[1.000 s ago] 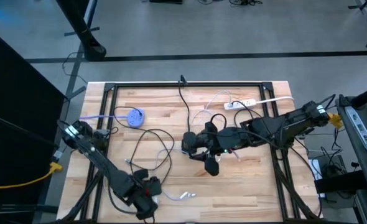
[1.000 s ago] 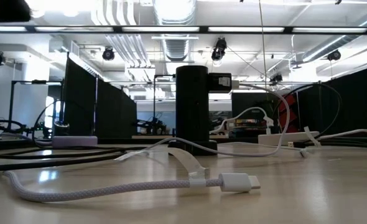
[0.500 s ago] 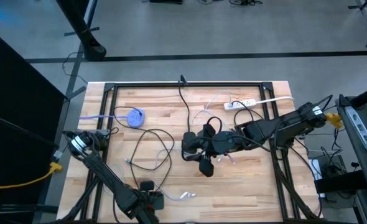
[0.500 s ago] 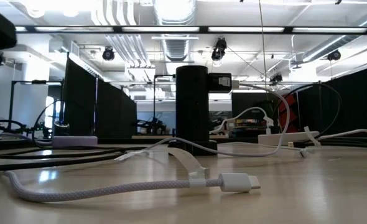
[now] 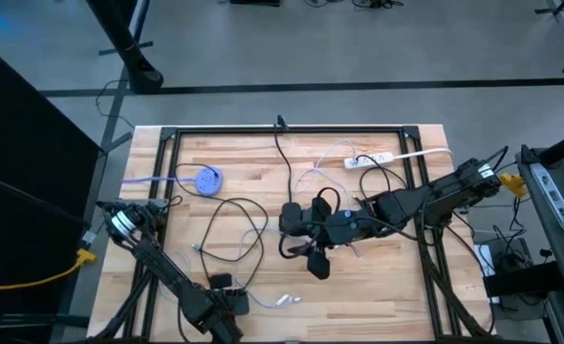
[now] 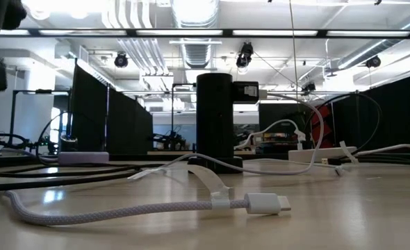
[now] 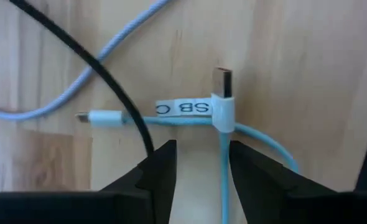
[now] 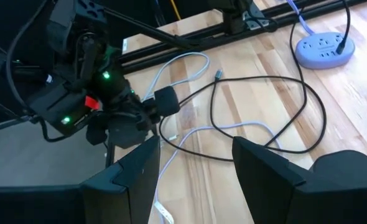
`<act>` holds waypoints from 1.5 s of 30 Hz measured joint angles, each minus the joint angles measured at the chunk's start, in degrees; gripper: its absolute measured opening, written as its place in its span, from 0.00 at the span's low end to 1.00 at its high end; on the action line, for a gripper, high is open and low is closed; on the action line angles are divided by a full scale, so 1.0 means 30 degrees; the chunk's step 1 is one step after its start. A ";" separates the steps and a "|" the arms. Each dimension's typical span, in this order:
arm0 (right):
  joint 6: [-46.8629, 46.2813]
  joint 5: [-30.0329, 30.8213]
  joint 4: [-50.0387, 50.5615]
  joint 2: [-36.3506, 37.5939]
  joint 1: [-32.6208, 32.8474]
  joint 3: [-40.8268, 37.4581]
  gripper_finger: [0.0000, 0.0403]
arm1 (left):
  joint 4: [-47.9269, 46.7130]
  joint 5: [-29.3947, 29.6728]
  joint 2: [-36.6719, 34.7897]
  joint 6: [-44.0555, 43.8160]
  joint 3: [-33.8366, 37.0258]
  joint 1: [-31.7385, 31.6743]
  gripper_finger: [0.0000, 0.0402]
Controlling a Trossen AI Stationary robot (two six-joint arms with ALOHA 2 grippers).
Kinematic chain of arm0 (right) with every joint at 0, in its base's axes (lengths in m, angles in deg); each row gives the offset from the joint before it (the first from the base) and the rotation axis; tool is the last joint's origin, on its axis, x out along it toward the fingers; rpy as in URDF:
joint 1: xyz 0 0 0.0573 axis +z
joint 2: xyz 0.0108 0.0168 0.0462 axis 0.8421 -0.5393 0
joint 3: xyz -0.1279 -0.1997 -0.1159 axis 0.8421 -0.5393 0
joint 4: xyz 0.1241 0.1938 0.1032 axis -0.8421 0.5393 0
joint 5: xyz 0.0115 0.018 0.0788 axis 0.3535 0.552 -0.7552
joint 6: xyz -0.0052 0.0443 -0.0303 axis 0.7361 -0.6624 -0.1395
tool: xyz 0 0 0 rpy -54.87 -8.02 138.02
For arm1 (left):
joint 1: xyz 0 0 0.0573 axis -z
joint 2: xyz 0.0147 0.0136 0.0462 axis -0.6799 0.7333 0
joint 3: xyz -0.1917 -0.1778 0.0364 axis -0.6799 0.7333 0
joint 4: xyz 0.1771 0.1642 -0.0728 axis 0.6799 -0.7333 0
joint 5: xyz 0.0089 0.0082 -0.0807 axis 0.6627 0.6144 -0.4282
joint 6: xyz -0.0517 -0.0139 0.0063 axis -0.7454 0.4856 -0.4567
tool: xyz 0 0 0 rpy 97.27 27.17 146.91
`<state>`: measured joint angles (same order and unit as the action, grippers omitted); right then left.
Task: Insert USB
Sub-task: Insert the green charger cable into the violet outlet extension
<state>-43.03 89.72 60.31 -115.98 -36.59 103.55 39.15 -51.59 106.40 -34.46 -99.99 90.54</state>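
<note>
- Down at the bench's point(image 5: 378, 277) near edge, the left hand point(image 7: 199, 165) hangs spread over the light-blue USB cable point(image 7: 222, 112), its plug just beyond the fingertips, untouched.
- Mid-bench, the right hand point(image 5: 292, 250) is spread and empty.
- Partly hidden: the cable label, its end covered by the white plug.

You see the left gripper point(image 7: 199, 163) with its fingers point(image 7: 162, 168) parted just above the wooden table point(image 7: 308, 68). A light blue USB cable point(image 7: 222, 102) with a white label point(image 7: 183, 107) lies between them, crossed by a black cable point(image 7: 102, 74).
</note>
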 joint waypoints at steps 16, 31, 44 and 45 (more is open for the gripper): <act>0.0004 -0.0172 0.0007 0.0000 0.0111 0.0004 0.46 | 0.1074 0.0004 -0.0258 -0.0956 0.0881 0.0015 0.03; 0.2346 -0.2149 -0.3133 0.0007 0.0947 0.0004 0.46 | -0.5677 0.0361 -0.3348 -0.0897 -0.2512 -0.0016 0.00; 0.7310 -0.1990 -0.6820 -0.0036 0.2471 0.0004 0.46 | -0.0256 0.7741 -0.7857 -0.0498 -0.2672 -0.1217 0.00; 0.7253 -0.1990 -0.6826 -0.0036 0.2482 0.0004 0.46 | 0.0543 0.7914 -0.7889 0.0071 -0.2672 -0.1410 0.00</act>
<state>-21.27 83.75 39.83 -116.09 -29.14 103.57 40.78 -27.85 82.73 -34.24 -108.01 86.31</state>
